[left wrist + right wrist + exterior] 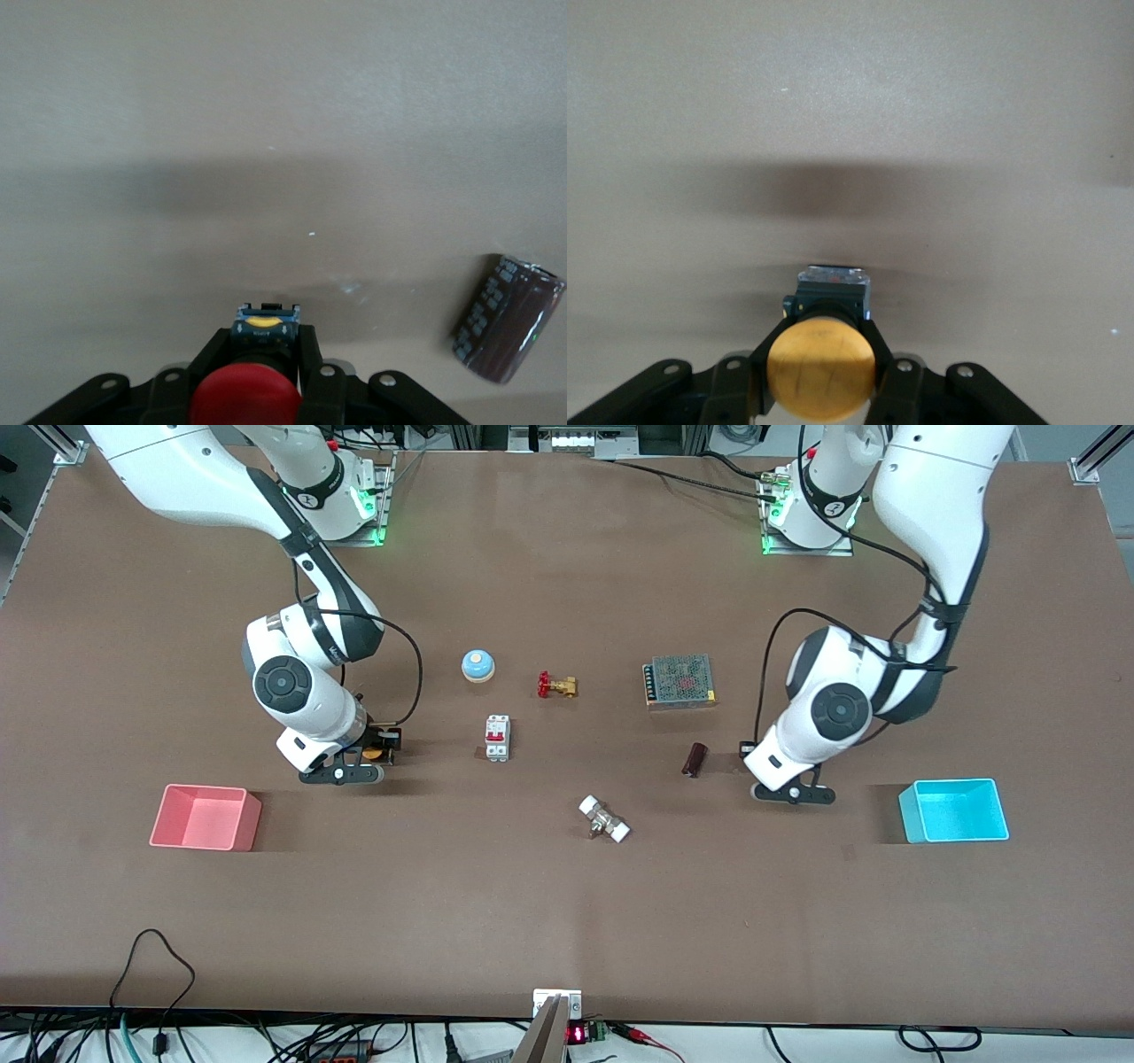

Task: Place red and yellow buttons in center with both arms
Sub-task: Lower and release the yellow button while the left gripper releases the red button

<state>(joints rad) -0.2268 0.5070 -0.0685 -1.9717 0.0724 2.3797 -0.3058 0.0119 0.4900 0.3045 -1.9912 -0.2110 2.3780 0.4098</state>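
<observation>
My right gripper (379, 747) is shut on the yellow button (376, 753), low over the table between the pink bin and the breaker. In the right wrist view the round yellow-orange cap (821, 368) and its black base sit between the fingers (879, 354). My left gripper (751, 756) is low over the table beside the dark capacitor. It is shut on the red button, which is hidden in the front view. The left wrist view shows its red cap (245, 394) between the fingers (312, 350). Neither button touches the table.
A pale blue bell (477, 664), brass valve (556, 685), breaker (497, 737), power supply (679, 680), dark capacitor (695, 759) (507, 317) and white-ended fitting (604, 819) lie mid-table. A pink bin (205, 817) and a cyan bin (953, 810) stand at the ends.
</observation>
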